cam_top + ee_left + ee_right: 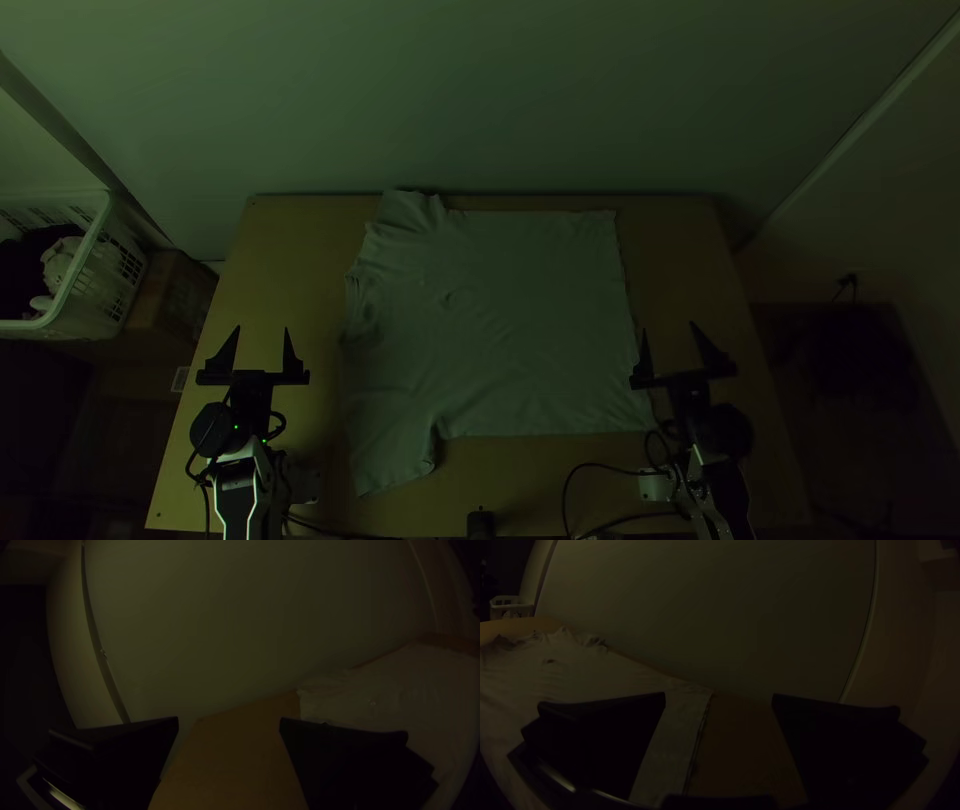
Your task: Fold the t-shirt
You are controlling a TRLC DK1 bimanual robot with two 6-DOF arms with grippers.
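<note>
The pale t-shirt (510, 320) lies spread on the table, its collar side and sleeves toward the left, its hem toward the right; the sleeves look slightly wrinkled. Left of the shirt, my left gripper (262, 350) is open with nothing between its fingers. My right gripper (675, 350) stands open by the hem's near corner. In the left wrist view, the left gripper (229, 722) has the shirt (430, 690) off beyond one finger. In the right wrist view, the right gripper (719, 697) is open, with the shirt (580, 680) partly behind one finger.
The wooden table (290, 250) has bare strips on both sides of the shirt. A white basket (100, 270) with clothes stands beyond the table's left side, next to a cardboard box (170, 295). Cables (590, 468) and a small black object (481, 523) lie at the near edge.
</note>
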